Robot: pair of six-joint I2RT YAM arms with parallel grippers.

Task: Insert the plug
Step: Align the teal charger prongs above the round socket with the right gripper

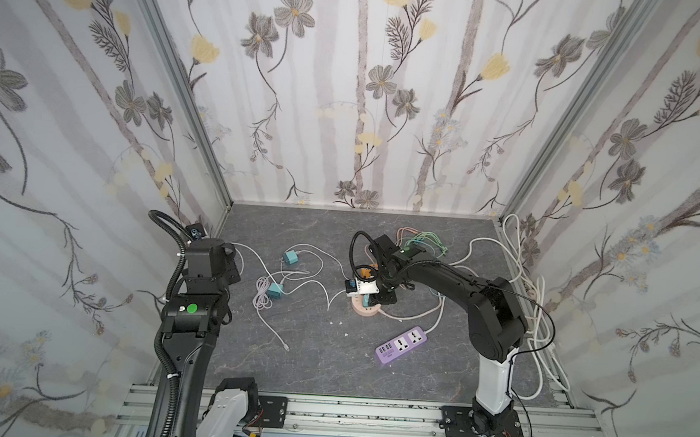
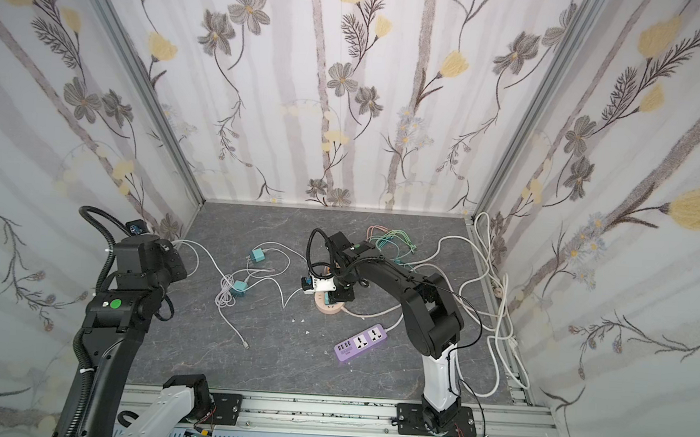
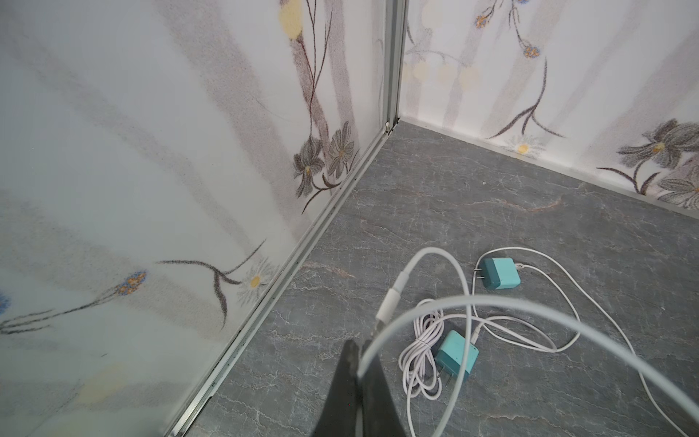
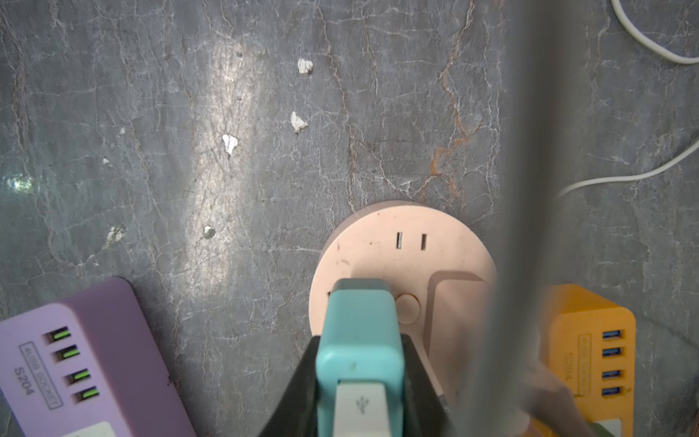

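Right wrist: teal plug (image 4: pixel 359 340) clamped between right fingers (image 4: pixel 295 393), at pink socket (image 4: pixel 408 242); left fingers (image 3: pixel 346 382) pinch cable (image 3: pixel 393 299)

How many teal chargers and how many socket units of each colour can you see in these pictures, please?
Teal chargers: 3
Purple power strip: 1
Orange power strip: 1
Pink round socket: 1
Total: 6
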